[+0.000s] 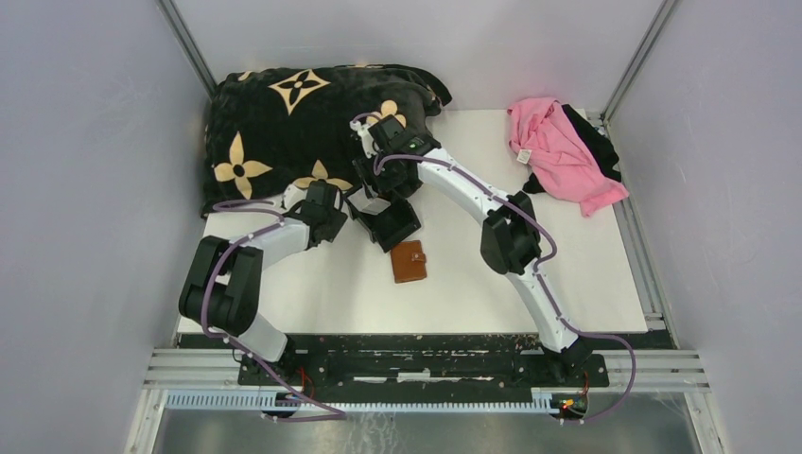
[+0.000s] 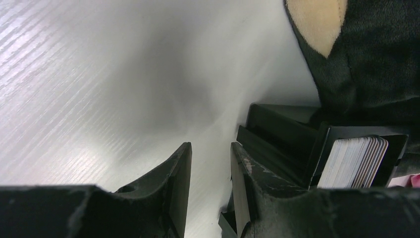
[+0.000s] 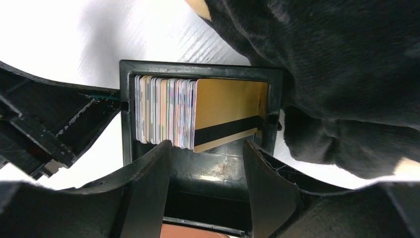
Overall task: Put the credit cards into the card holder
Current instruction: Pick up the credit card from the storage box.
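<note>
Right gripper (image 3: 207,148): jaws spread wide, nothing grasped, poised over an open black tray (image 3: 198,67). The tray holds a stack of cards (image 3: 161,111) standing on edge. In the right wrist view they are packed against its 9 o'clock wall, and a gold card (image 3: 228,104) with a black stripe forms the stack's 3 o'clock face.

Left gripper (image 2: 210,166): jaws parted by a narrow gap, bare table (image 2: 99,99) between them, nothing held. One finger is just beside the tray's outer wall.

Top view: a brown wallet (image 1: 409,261) lies closed on the table, near the tray at its 6 o'clock. A black flowered blanket (image 1: 284,123) lies at the tray's 11 o'clock, pressed against it. A pink cloth (image 1: 558,151) is well apart at 2 o'clock.
</note>
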Motion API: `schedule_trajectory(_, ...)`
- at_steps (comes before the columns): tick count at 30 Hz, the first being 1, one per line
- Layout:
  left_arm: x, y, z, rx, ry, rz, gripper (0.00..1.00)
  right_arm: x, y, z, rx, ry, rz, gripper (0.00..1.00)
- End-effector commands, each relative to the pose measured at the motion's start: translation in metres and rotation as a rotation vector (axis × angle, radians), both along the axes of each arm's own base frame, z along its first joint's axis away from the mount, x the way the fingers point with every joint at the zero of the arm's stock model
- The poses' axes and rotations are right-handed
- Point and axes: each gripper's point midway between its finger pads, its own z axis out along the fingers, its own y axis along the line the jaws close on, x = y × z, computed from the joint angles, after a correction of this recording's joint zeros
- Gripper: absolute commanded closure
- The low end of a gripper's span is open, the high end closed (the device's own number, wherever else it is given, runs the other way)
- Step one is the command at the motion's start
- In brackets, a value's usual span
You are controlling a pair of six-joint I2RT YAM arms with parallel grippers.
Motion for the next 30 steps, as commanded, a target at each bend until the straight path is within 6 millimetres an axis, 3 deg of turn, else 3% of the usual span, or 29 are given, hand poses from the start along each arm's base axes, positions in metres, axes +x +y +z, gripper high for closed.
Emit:
schedule_trajectory(1,0.017,-0.009,0.012,0.010,-0.044,-0.067,0.58,0.005,0.017,0.018,0.082,-0.012,0.010,0.39)
schedule_trajectory(13,0.021,-0.011,0.011,0.033,-0.035,-0.106,0.59,0.018,0.022,-0.005,0.143,0.059,-0.018,0.37)
schedule_trajectory(21,0.022,-0.013,0.010,0.034,-0.036,-0.116,0.58,0.012,0.024,-0.028,0.161,0.148,-0.018,0.38)
schedule_trajectory(30,0.024,-0.018,0.007,0.017,-0.034,-0.137,0.58,0.004,0.034,-0.019,0.218,0.186,0.002,0.51)
